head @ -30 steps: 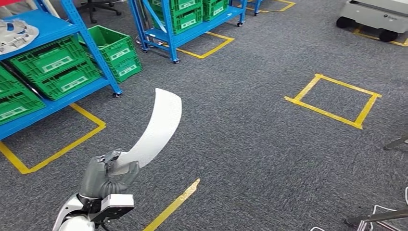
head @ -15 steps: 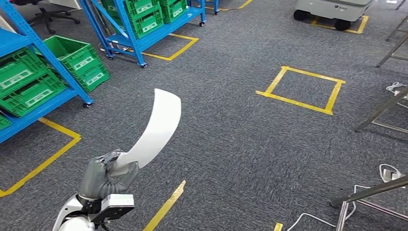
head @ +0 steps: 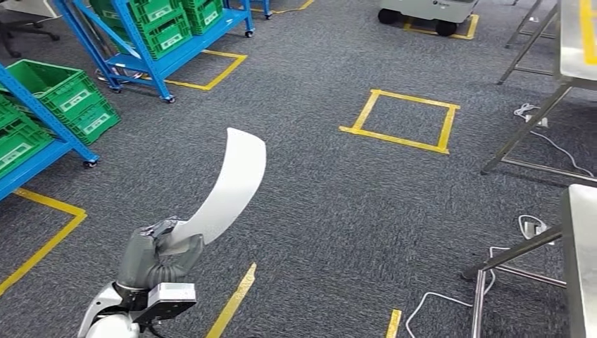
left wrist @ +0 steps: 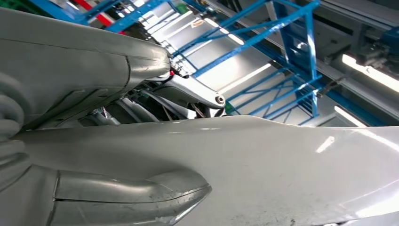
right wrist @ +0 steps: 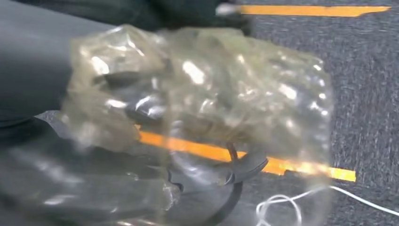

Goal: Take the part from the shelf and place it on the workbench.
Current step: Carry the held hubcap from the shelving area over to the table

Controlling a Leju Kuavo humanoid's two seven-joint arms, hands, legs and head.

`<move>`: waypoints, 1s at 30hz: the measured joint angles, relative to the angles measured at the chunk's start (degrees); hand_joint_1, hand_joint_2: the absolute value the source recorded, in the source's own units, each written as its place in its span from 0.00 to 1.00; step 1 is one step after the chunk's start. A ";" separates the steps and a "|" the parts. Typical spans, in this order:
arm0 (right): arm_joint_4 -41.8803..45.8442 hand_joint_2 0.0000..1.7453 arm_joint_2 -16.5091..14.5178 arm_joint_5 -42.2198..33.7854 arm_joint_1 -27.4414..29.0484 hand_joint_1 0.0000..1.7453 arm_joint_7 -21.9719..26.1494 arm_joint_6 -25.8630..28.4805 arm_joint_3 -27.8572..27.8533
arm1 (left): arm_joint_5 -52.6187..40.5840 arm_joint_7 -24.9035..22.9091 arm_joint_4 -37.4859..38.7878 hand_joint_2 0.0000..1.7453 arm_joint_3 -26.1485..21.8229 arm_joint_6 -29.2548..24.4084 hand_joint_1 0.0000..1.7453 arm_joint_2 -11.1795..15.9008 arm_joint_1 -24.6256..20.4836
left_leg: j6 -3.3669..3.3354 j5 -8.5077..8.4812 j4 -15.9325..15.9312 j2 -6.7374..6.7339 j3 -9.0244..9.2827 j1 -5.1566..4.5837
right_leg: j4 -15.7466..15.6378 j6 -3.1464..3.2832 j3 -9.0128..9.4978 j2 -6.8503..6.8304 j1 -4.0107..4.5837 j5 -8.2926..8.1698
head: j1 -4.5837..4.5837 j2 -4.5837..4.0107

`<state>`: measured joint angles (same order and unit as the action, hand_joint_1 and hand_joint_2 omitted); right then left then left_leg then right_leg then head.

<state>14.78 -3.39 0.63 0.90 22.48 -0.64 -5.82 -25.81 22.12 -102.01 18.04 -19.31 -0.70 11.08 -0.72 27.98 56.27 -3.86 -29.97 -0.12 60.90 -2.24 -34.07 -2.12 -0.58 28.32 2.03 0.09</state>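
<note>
White and curved like a blade, the part [head: 229,184] rises from the robot's left hand [head: 156,255], which grips its lower end and holds it up over the grey carpet [head: 338,204]. From the left wrist camera the same part [left wrist: 263,174] runs as a broad pale sheet between the thumb and the other fingers [left wrist: 127,200], clamped on both faces. One part is all I can count.

The right hand [right wrist: 188,117] is wrapped in crinkled clear plastic and blurred; I cannot tell whether its fingers are spread or curled, or whether anything is in it. Beneath it lie an orange-yellow tape line and a thin white cable on the carpet.

Two blue shelf racks stand to the left: a near one [head: 49,141] at the picture's edge and a farther one [head: 151,63] behind it. Both carry green crates [head: 63,95]; their exact number is hard to fix because several are cut off. One full yellow tape square [head: 400,121] lies on the floor well ahead of the part, and other tape outlines sit under the racks. Two steel workbenches appear at the right, a near one [head: 581,253] and a far one [head: 574,42], each well apart from the part. A white cable [head: 450,303] trails by the near bench's legs. A wheeled grey cart [head: 426,10] stands at the far end.
</note>
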 joint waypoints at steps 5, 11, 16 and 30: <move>-0.01 0.00 -0.01 0.21 0.19 0.00 -0.08 0.02 -0.23 | 0.04 0.00 0.00 1.00 -0.01 0.01 1.00 0.03 -0.09 | 1.15 1.21 1.28 -0.87 -0.24 -0.26 | -2.98 1.67 1.49 0.76 0.05 -0.36 | 0.31 0.00; -0.02 0.00 -0.02 0.30 0.12 0.00 -0.15 0.07 -0.37 | 0.04 0.00 0.05 1.00 -0.01 -0.02 1.00 0.09 0.11 | 1.80 8.18 17.22 3.27 -7.48 0.24 | -3.05 2.65 1.33 3.88 0.05 -0.68 | 0.68 0.00; -0.03 0.00 -0.05 0.43 0.07 0.00 -0.16 0.03 -0.37 | 0.04 0.00 0.10 1.00 0.00 -0.02 1.00 0.09 0.06 | 0.68 -0.11 3.06 6.63 -1.57 0.32 | -2.86 2.27 1.36 6.82 0.10 -0.78 | 0.68 0.00; -0.11 0.00 -0.07 0.86 0.22 0.00 -0.62 0.40 -0.63 | 0.13 -0.02 0.17 1.00 -0.20 0.07 1.00 -0.01 0.04 | -0.20 -0.03 0.09 0.23 -0.30 0.02 | 0.83 0.16 -0.78 0.29 0.03 0.30 | 0.34 0.00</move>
<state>14.67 -3.45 1.49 1.12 21.86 -0.23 -6.45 -25.68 22.10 -101.83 17.85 -19.23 -0.71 11.12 -0.92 27.95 56.35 -3.63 -30.27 -0.10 61.73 -2.08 -34.84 -1.83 -0.55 28.62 2.38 0.09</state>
